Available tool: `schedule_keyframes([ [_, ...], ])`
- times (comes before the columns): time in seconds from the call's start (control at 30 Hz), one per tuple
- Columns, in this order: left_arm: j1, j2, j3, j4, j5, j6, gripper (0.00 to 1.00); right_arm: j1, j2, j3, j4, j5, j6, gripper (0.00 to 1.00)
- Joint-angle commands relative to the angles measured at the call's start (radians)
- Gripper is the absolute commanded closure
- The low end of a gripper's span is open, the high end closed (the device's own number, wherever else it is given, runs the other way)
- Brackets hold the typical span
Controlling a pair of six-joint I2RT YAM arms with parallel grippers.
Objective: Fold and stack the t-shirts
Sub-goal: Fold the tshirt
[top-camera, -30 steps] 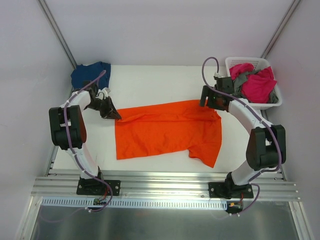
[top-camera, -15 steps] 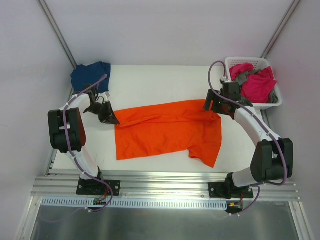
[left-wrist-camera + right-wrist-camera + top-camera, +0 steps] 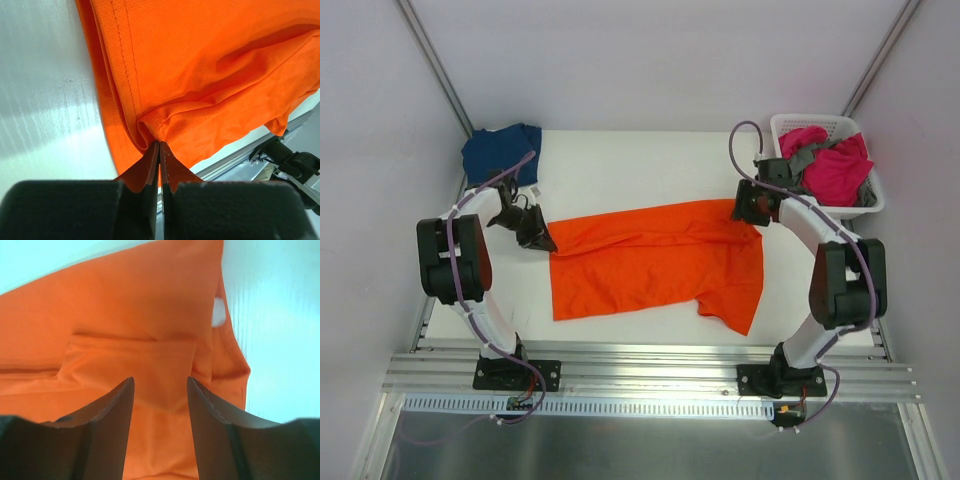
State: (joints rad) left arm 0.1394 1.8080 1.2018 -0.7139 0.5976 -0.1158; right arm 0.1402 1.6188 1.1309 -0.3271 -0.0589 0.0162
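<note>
Far strip: table (image 3: 640, 165) bare between navy shirt (image 3: 500, 150) and basket (image 3: 820, 117).
Middle: orange shirt (image 3: 655, 262) covers it, arm to arm.
Near strip: bare table in front of the orange shirt.

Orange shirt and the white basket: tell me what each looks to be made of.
The orange shirt is soft knit cloth, probably a synthetic sports mesh: the left wrist view shows a fine pinhole texture, a double-stitched hem, a matte surface and limp folds. The white basket looks like moulded plastic, smooth and rigid, with slotted walls; it is too small in view to say more.
</note>
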Motion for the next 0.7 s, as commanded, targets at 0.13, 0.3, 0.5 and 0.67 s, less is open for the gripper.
schedule_keyframes([
  [0.13, 0.011, 0.014, 0.013, -0.032, 0.024, 0.021, 1.00, -0.010, 0.203, 0.227, 0.013, -0.010, -0.055, 0.52],
  [0.3, 0.011, 0.027, 0.044, -0.047, 0.028, 0.022, 1.00, -0.001, 0.236, 0.274, 0.005, -0.009, -0.065, 0.52],
  [0.5, 0.011, 0.050, 0.071, -0.053, 0.025, 0.021, 1.00, -0.007, 0.173, 0.202, -0.004, -0.002, -0.064, 0.52],
  [0.67, 0.009, 0.060, 0.088, -0.055, 0.021, 0.021, 1.00, -0.014, 0.113, 0.133, -0.009, -0.015, -0.055, 0.53],
])
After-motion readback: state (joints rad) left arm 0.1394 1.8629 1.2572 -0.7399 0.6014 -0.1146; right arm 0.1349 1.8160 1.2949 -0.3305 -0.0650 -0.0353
